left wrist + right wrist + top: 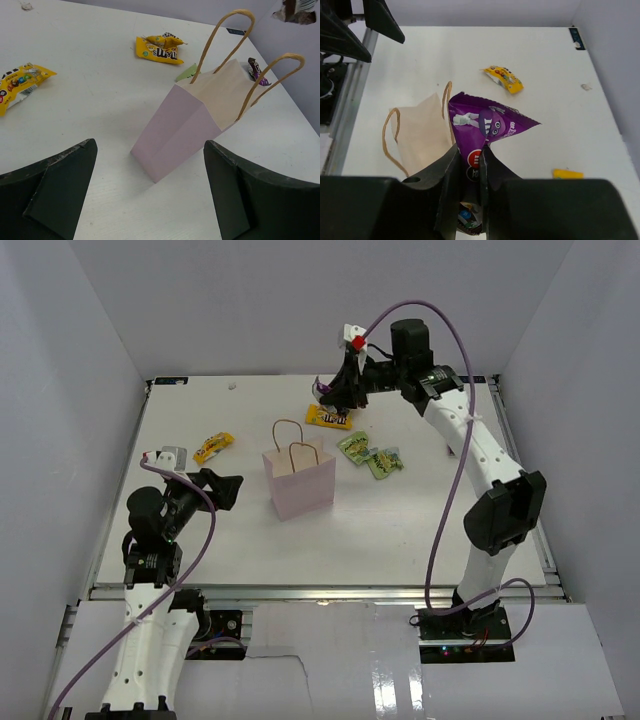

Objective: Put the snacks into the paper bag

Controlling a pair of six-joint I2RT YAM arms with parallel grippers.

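Well, nothing shows yet inside the paper bag [298, 485] standing on the worktop [420, 520]: the right tool [470, 162] pinches a purple packet [487, 122] up beyond it, the left tool [222, 487] gapes empty nearby, and two yellow packets [328, 418] and two green packets [353, 446] lie loose.

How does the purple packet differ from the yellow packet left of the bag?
Purple packet is dark purple; yellow packet is yellow with dark print. Purple packet is pinched in the right gripper, above the table; yellow packet lies loose on it. Both are small, shiny and outside the paper bag.
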